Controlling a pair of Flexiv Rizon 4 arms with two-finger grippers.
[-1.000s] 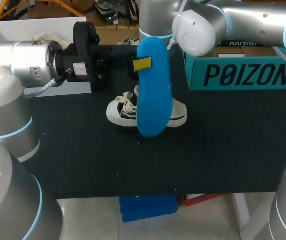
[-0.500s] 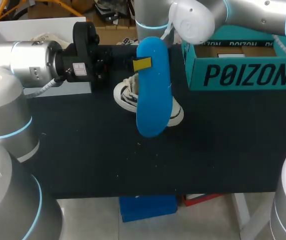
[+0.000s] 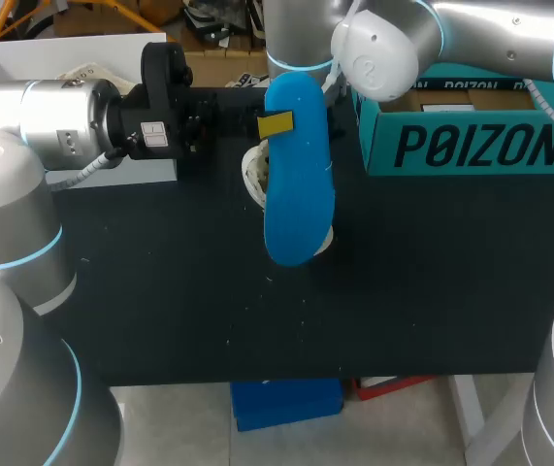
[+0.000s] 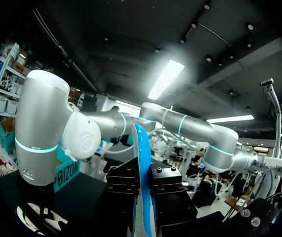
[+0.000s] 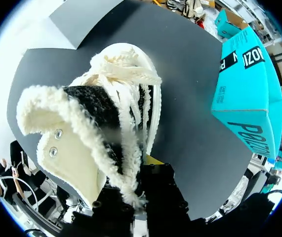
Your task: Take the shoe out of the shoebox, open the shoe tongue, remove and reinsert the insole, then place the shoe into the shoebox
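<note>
Outside shoebox (image 3: 471, 146): shoe (image 5: 106, 128), insole (image 3: 296, 194); its contents unclear.

Head camera looks down on the table (image 3: 160, 301); right wrist camera closely shares the shoe (image 5: 89, 148).

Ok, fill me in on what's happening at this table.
The left arm's jaws are shut on the blue insole, holding it upright above the black table. The right arm's jaws grip the fleece-lined shoe at its opening. The shoe is out of the teal shoebox, and the insole is not yet back in.
</note>
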